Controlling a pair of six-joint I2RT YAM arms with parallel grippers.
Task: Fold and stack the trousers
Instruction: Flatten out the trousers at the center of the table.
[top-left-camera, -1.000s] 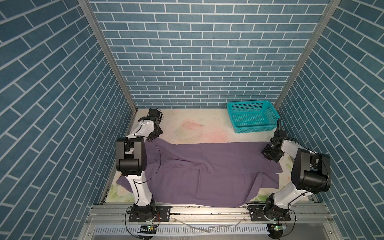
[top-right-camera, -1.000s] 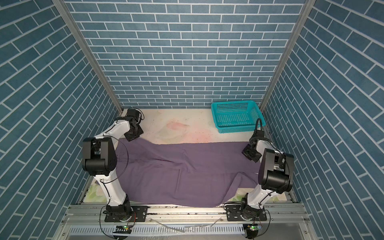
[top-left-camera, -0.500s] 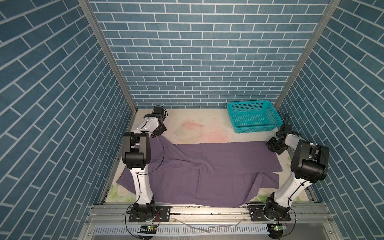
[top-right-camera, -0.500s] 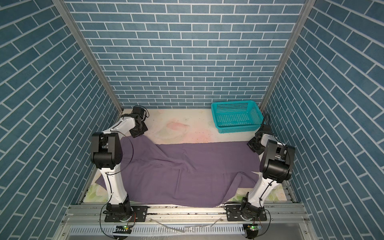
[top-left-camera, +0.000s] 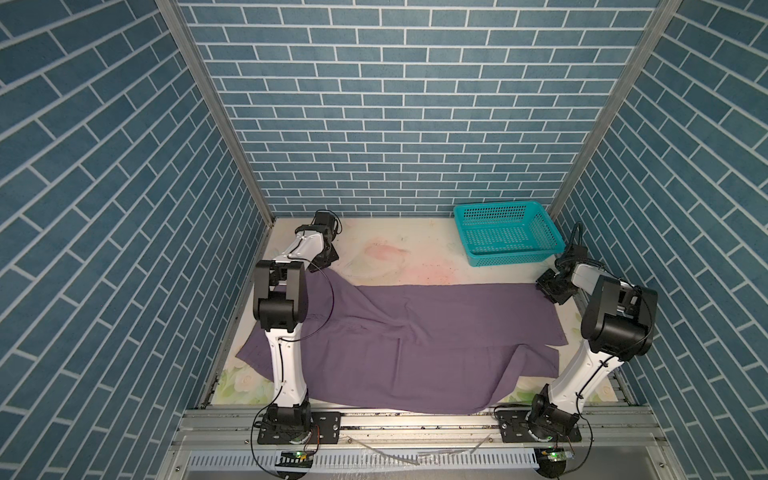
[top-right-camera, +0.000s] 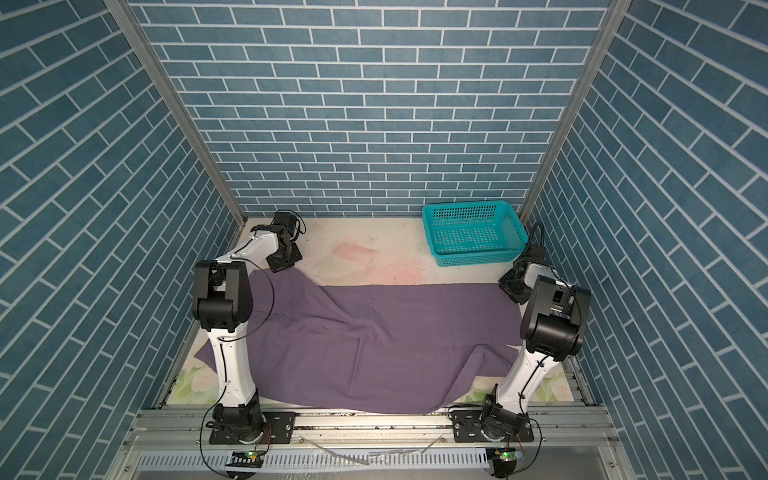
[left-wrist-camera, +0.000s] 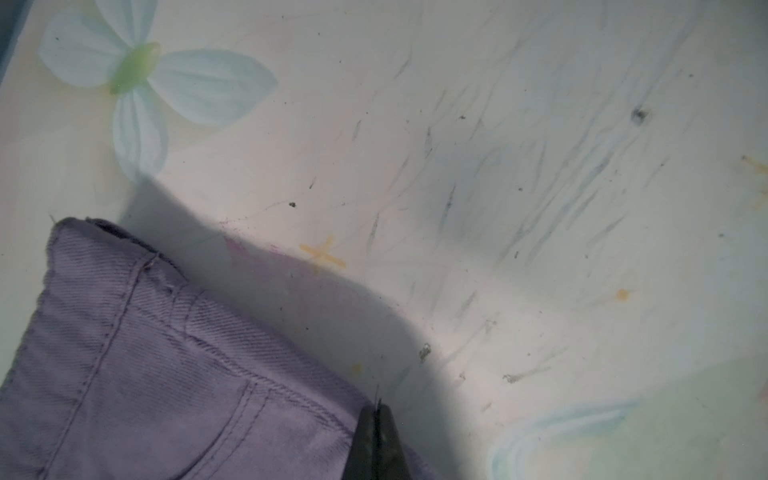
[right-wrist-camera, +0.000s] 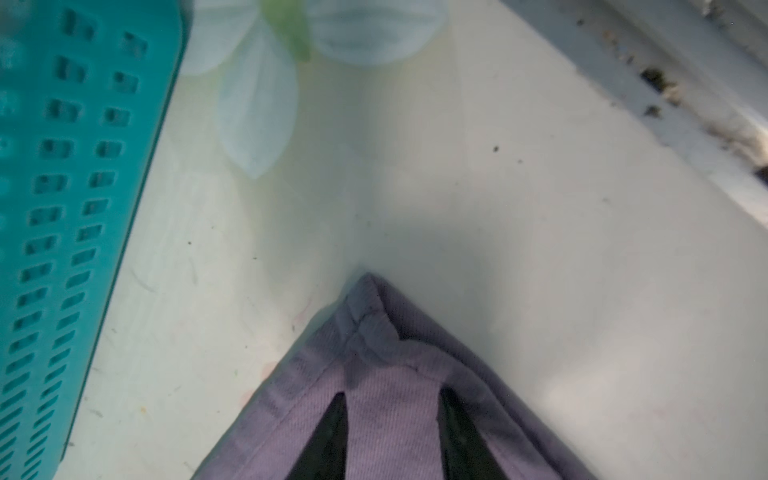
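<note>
The left claw (left-wrist-camera: 376, 411) is pressed together on the edge of the trousers (top-left-camera: 415, 332), next to a curved pocket seam (left-wrist-camera: 232, 415); we read this as the waist end. In both top views the cloth rises from the counter (top-left-camera: 395, 249) to that claw in a slanted ridge. The rest lies spread over the counter from the left arm across to the right arm, its near edge reaching the front of the counter.

The teal basket (top-left-camera: 507, 261) stands at the far right, apart from the cloth. The right claw (right-wrist-camera: 392, 395) is spread: its two fingers stand apart over the hem corner (right-wrist-camera: 368, 299), which lies flat on the counter near the basket wall. We judge that it grips nothing.

Handling notes:
- We treat the trousers as light, soft and fully limp. Any unsupported span will sag and drag.
- The twill surface looks matte, so a pinch on a thin edge should hold.
- We take hold at stitched edges, the waist corners and the hem corners, where the layers are doubled.
- We judge that both claws should lift matching corners together to keep a fold line straight.
</note>
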